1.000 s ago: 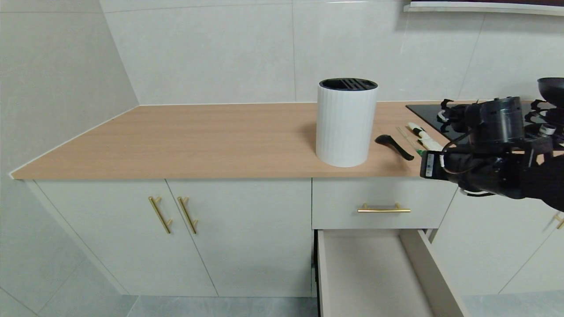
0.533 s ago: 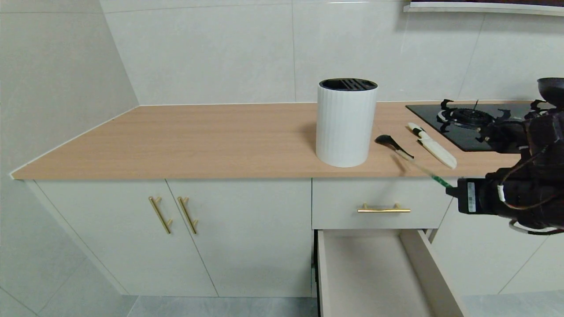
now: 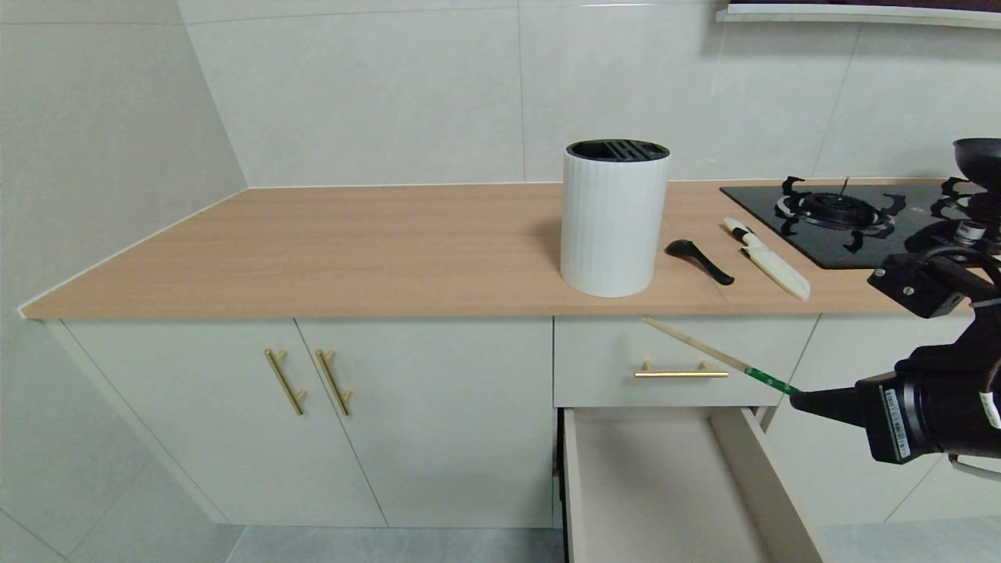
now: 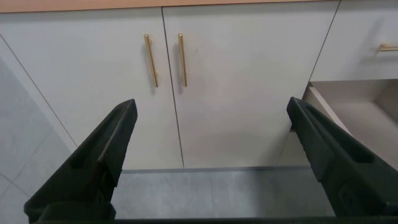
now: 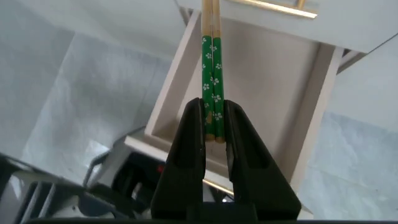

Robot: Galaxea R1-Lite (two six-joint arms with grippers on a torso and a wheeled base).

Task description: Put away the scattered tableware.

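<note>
My right gripper is shut on a pair of chopsticks with green flowered ends, holding them in front of the cabinet above the open drawer. On the wooden counter lie a black spoon and a cream-handled knife, to the right of a white ribbed holder with a black slotted top. My left gripper stands open low in front of the cabinet doors.
A black gas hob with a dark pot sits at the counter's right end. A shut drawer with a gold handle is above the open one. Double cabinet doors are to the left.
My right arm has moved the chopsticks away from the counter at nearly the same height, off the edge to above the open drawer. The spoon and knife stayed in place.
</note>
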